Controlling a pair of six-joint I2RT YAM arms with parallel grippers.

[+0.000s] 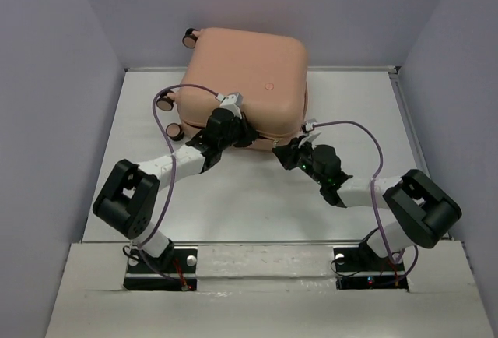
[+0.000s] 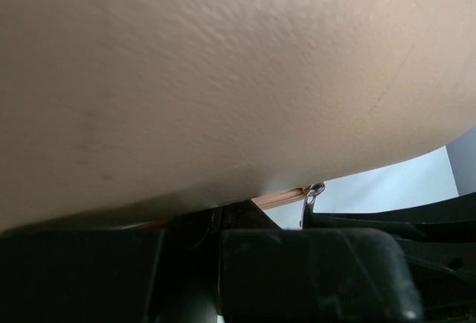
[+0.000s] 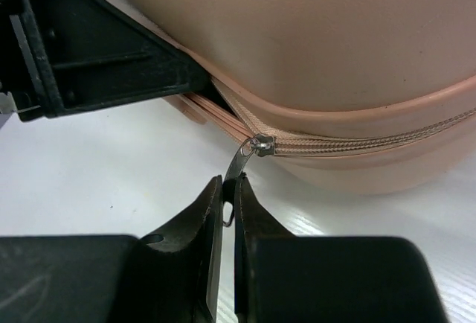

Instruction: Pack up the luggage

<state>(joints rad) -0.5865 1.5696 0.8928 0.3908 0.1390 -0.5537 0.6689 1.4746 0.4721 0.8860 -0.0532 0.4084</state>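
Observation:
The peach-pink luggage (image 1: 245, 73) lies flat at the back of the table with its lid down. In the right wrist view its zipper (image 3: 372, 143) is closed to the right of the slider (image 3: 260, 144) and still split to the left. My right gripper (image 3: 229, 183) is shut on the metal zipper pull tab (image 3: 239, 163) at the front right corner (image 1: 292, 151). My left gripper (image 1: 233, 129) presses against the front seam under the lid (image 2: 223, 77). Its fingertips (image 3: 186, 77) look closed. Whether they pinch anything is hidden.
The suitcase's caster wheels (image 1: 166, 104) stick out on its left side. Tall pale lavender walls enclose the white table (image 1: 249, 198) on three sides. Purple cables (image 1: 159, 120) loop from both arms.

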